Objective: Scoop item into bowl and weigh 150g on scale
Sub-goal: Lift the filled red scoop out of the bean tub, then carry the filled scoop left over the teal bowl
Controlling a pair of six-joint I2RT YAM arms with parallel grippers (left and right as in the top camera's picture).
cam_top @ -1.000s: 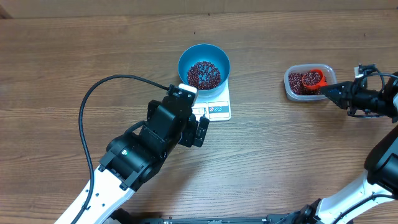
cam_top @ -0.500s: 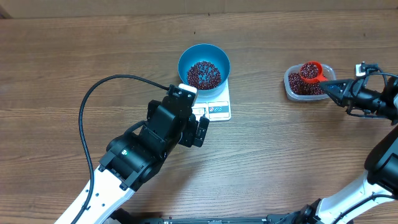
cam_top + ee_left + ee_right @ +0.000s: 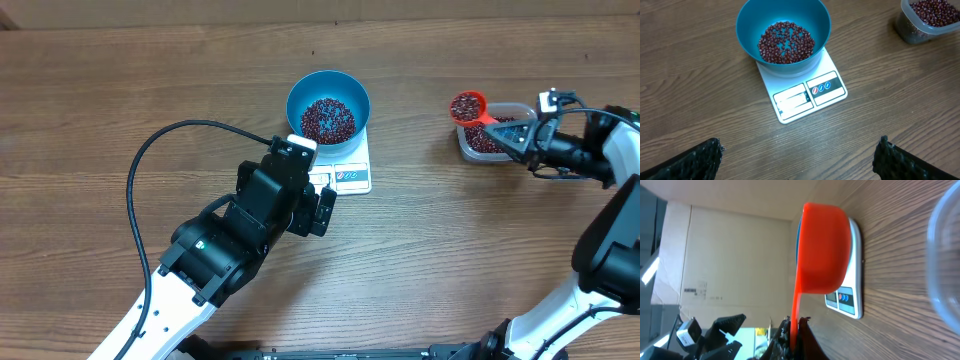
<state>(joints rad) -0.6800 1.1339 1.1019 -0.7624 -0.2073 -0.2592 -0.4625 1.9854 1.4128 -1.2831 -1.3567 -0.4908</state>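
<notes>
Dark red beans (image 3: pixel 328 119) cover the bottom of the blue bowl (image 3: pixel 299 95), which sits on the white scale (image 3: pixel 352 178) at mid-table; the display is too small to read, so the weight reached cannot be told. A further load of beans fills the red scoop (image 3: pixel 467 107), held level in the air over the bowl-side edge of the clear tub (image 3: pixel 500 143), well apart from the bowl. The right gripper (image 3: pixel 520 140) is clamped tight on the scoop's handle. More beans lie in the tub. The left gripper (image 3: pixel 797 159) hangs just in front of the scale with jaws spread wide and nothing between them, its camera looking down on bowl and display.

By the look of it, the job is partway through: some beans are weighed in, and one scoopful is loaded but not yet carried across and tipped. Topping up or trimming to the target probably remains.
</notes>
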